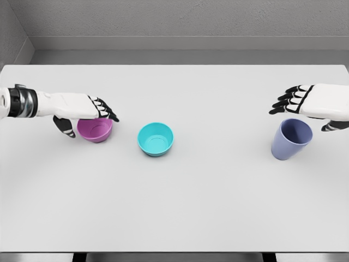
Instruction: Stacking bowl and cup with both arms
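Observation:
A pink bowl (pixel 97 131) sits on the white table (pixel 180 207) at the left. My left hand (pixel 89 116) hovers over its rim, open, with the fingers stretched across the top and the thumb down at the bowl's left side. A teal bowl (pixel 156 138) stands upright just to the right of the pink one, apart from it. At the right stands a lavender cup (pixel 292 141), upright. My right hand (pixel 305 113) is just above the cup's far rim, open, with its fingers pointing left and its thumb off to the right.
The table's far edge meets a grey wall (pixel 180 27); its front edge runs along the bottom of the view. Nothing else stands on the table.

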You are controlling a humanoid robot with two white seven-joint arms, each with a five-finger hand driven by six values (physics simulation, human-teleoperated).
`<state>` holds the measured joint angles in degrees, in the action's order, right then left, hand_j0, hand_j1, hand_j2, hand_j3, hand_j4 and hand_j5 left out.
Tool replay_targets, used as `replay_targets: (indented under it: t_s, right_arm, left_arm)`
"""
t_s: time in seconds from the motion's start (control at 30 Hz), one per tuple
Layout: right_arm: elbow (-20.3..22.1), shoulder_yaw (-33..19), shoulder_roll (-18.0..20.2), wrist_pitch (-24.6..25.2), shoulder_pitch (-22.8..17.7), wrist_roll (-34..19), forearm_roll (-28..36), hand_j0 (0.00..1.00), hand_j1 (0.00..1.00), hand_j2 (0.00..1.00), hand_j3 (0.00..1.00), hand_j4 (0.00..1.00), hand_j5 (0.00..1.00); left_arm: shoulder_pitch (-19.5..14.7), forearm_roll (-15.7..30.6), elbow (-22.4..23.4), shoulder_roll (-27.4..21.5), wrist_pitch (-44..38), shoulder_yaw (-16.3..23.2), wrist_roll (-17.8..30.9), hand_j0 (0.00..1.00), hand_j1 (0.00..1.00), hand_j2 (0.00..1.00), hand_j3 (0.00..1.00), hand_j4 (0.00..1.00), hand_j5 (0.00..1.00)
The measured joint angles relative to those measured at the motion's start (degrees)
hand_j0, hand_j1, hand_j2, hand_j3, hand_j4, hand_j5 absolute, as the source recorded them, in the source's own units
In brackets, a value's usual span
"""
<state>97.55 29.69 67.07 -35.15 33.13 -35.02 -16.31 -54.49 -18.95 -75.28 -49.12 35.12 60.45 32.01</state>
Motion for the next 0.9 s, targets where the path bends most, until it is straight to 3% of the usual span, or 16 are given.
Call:
replay_targets:
  t_s: [0.9]
  right_arm:
    - [0.4,1.6,0.9,0.0,-0.9,0.0,0.0,1.0,1.0,1.0,1.0,1.0,1.0]
  left_arm:
    - [0.4,-0.4,1.7,1.5,0.0,0.1,0.0,1.0,1.0,1.0,1.0,1.0,1.0]
